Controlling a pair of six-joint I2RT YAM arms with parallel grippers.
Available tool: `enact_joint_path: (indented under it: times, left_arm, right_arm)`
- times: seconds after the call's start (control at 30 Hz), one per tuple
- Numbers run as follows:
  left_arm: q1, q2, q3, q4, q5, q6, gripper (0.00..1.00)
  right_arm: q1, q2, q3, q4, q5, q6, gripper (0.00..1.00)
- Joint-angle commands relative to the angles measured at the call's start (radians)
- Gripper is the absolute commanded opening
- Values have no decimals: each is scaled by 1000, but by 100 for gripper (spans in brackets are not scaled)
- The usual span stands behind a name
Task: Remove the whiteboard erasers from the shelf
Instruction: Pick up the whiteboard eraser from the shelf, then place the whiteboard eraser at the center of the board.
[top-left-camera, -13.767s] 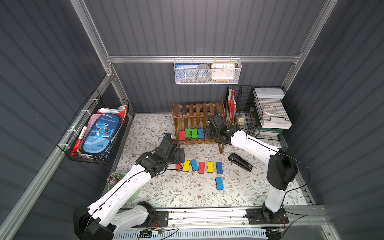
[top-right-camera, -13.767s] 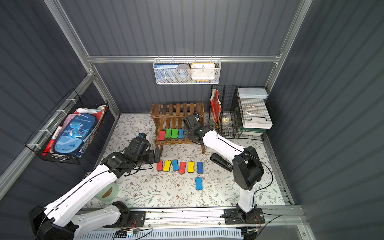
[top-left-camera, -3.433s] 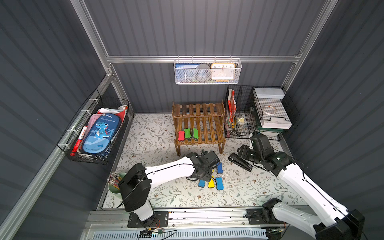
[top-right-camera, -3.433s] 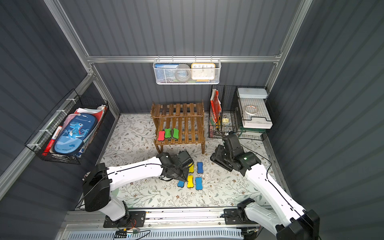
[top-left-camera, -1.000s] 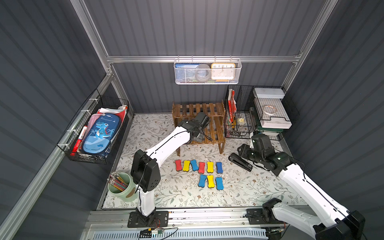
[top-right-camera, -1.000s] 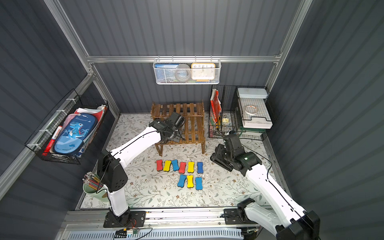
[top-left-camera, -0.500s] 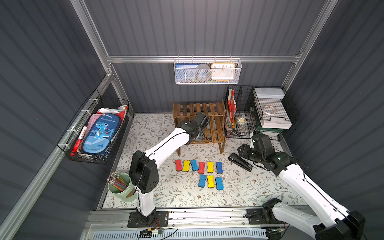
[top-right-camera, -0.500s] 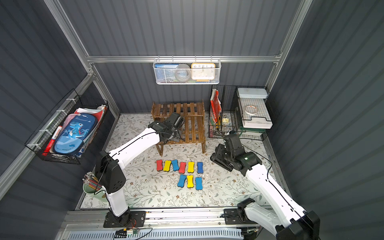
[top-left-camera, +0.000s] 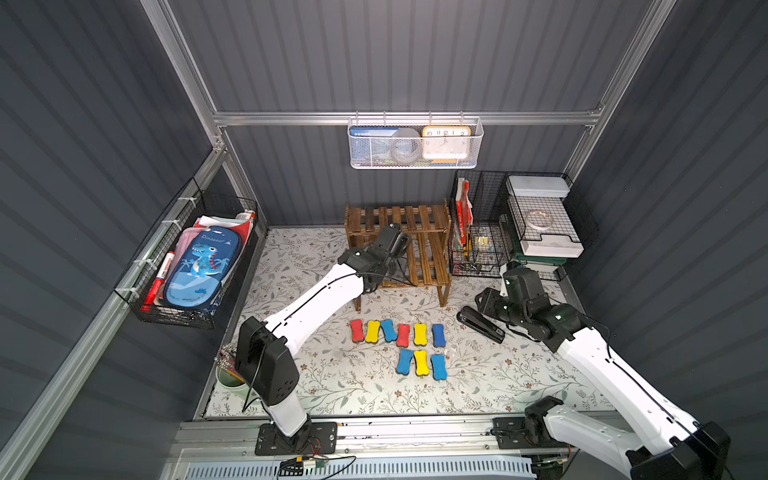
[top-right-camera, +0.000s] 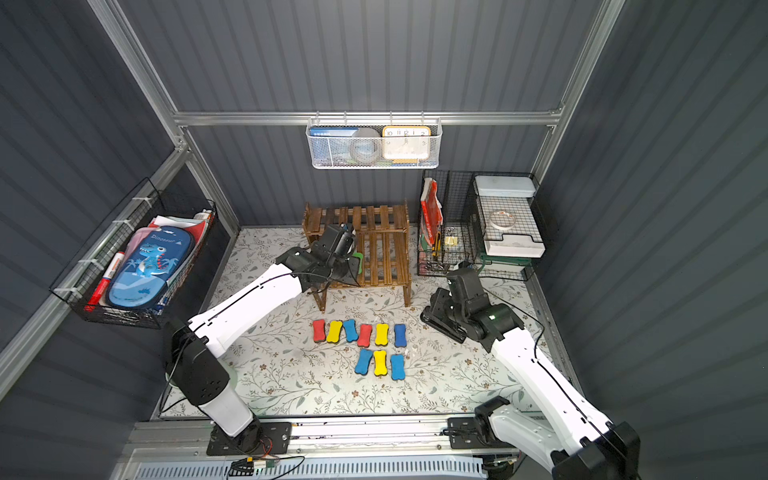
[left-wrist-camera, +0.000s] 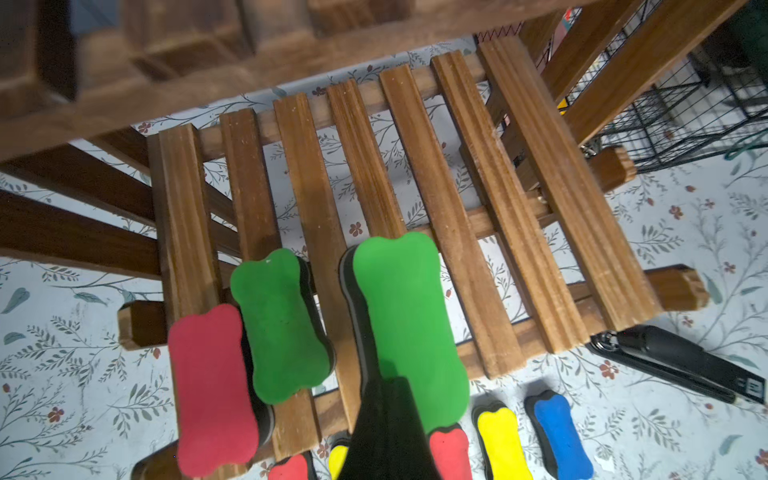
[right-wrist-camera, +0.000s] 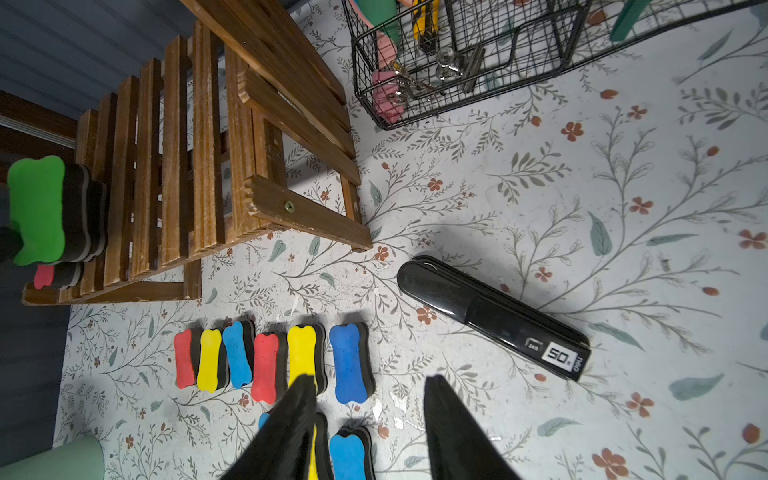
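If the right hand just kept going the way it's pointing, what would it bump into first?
Probably the bare floral mat between the blue eraser and the black stapler; the right hand is open, and depth is hard to judge.

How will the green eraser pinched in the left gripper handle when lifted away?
Probably light: the green eraser looks like foam over dark felt. It likely gives slightly under the left gripper, so the grip should hold. Flat and bone-shaped, it should not roll if dropped.
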Motion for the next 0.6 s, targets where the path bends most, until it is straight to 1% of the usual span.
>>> enact_joint_path:
  times: [0.0, 0.1, 0.3, 0.4, 0.5, 0.57]
  left_arm:
    - [1, -98, -66, 2, 66, -55, 0]
    - [1, -197, -158, 21, 81, -70, 0]
    - [-14, -427, -428, 4, 124, -159, 0]
    - [-72, -508, -553, 2, 115, -219, 0]
    - [-141, -545, -664, 9, 98, -279, 0]
    - [-164, -566, -736, 35, 122, -313, 0]
  right_arm:
    - [-5, -4, 12, -5, 15, -10, 47]
    - [-7, -7, 12, -5, 14, -10, 47]
    - [-10, -3, 9, 4, 5, -8, 47]
    - [-10, 2, 7, 10, 3, -6, 47]
    - [-10, 11, 5, 14, -1, -5, 47]
    - [-11, 13, 4, 17, 0, -4, 47]
